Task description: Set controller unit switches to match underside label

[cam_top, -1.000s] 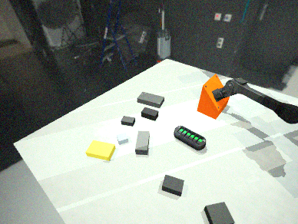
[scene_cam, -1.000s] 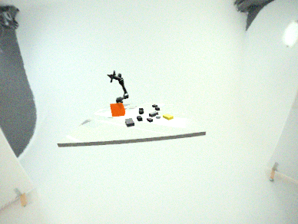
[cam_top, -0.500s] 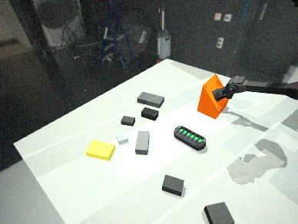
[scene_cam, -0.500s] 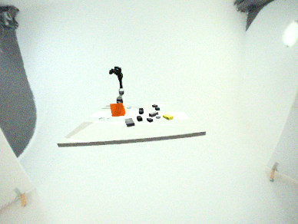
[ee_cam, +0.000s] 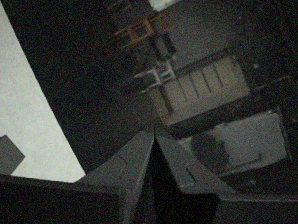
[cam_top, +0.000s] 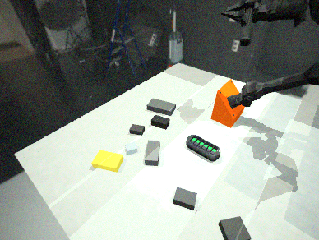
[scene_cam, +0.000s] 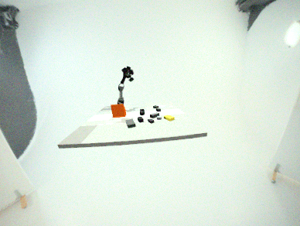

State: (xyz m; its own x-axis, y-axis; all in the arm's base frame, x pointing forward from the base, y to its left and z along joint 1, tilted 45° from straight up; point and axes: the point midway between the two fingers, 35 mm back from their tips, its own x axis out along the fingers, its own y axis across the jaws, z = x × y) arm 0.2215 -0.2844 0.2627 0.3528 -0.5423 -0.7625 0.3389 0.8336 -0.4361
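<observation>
In my wrist view the gripper (cam_top: 230,13) (scene_cam: 127,72) (ee_cam: 152,135) is closed, fingertips together on nothing. The top view cuts its arm off at the right edge; the exterior view shows the whole arm (scene_cam: 121,88) raised over the bench (cam_top: 94,197) (scene_cam: 131,142) (ee_cam: 25,100).

From the top camera, two dark grey blocks (cam_top: 185,198) (cam_top: 234,228) come nearest, one cropped by the frame. Beyond them, the controller unit (cam_top: 201,150) (scene_cam: 142,111) lies switches up, six green patches showing; I can't make out which ends are down. In the exterior view it's just a small dark shape. Its underside label is hidden from me.

A yellow block (cam_top: 108,160) (scene_cam: 168,118) lies left of the unit in my top view. Past the unit stands an orange wedge (cam_top: 223,110) (scene_cam: 118,111), its sloped face partly covered by a dark arm piece. A blue ladder (cam_top: 111,51) stands in the dim background. I can read no writing or brand.
</observation>
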